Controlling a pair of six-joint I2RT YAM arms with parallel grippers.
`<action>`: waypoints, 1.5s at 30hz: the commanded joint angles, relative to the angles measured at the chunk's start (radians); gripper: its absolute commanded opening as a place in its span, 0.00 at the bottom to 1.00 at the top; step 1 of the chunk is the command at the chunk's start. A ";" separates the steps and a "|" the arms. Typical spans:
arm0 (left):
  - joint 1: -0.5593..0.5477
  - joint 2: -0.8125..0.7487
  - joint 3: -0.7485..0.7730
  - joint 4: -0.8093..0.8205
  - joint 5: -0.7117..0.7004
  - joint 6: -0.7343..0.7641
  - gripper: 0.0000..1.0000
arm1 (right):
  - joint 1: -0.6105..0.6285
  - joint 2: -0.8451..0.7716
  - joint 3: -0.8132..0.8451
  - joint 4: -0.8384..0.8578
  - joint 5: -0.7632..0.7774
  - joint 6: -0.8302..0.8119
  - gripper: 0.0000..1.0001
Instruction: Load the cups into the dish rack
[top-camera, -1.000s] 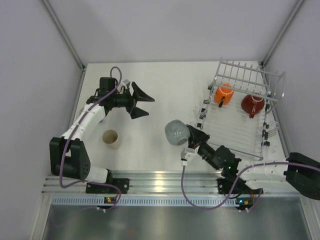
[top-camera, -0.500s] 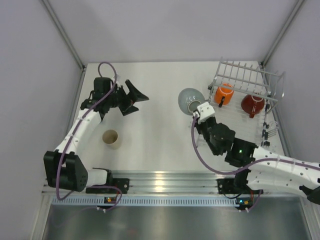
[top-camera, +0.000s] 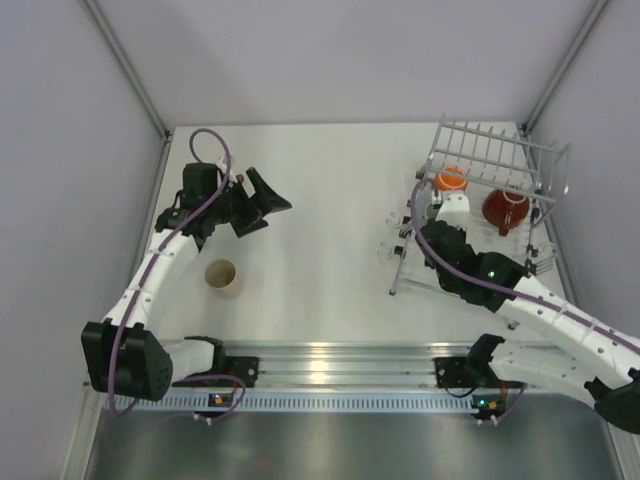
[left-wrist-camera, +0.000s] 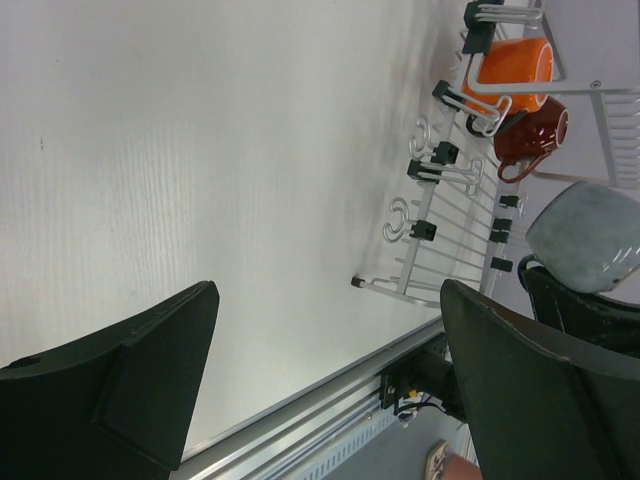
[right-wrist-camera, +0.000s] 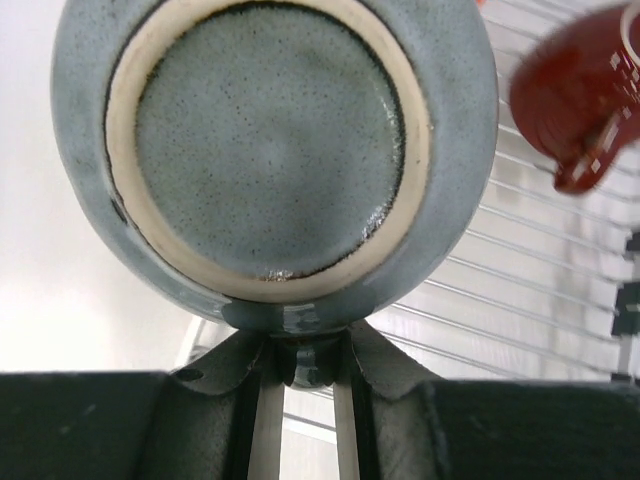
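My right gripper (right-wrist-camera: 300, 355) is shut on the handle of the grey cup (right-wrist-camera: 275, 140), whose glazed underside faces the right wrist camera. The cup hangs above the dish rack (top-camera: 470, 262), near its left side; in the left wrist view the grey cup (left-wrist-camera: 585, 235) shows above the wires. An orange cup (top-camera: 450, 181) and a dark red cup (top-camera: 505, 210) sit in the rack by the upright tines. A cream cup (top-camera: 222, 277) stands upright on the table at the left. My left gripper (top-camera: 277, 214) hovers behind it, open and holding nothing.
The right arm (top-camera: 520, 300) stretches over the rack's front part. Black clips and wire hooks (top-camera: 398, 232) line the rack's left edge. Grey walls close in the table on three sides, and a metal rail (top-camera: 320, 360) runs along the near edge.
The right arm has carried the grey cup from mid-table rightwards to above the rack. The left arm has drawn back to the left a little, and its jaws have spread wider.
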 joint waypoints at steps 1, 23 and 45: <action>-0.003 -0.043 -0.013 -0.002 -0.009 0.020 0.98 | -0.104 -0.019 0.015 -0.018 -0.045 0.111 0.00; -0.003 -0.074 -0.021 -0.002 0.001 0.025 0.98 | -0.406 0.269 -0.046 0.312 -0.212 0.084 0.00; -0.003 -0.071 -0.018 -0.005 -0.009 0.034 0.98 | -0.443 0.403 0.020 0.364 -0.269 0.045 0.02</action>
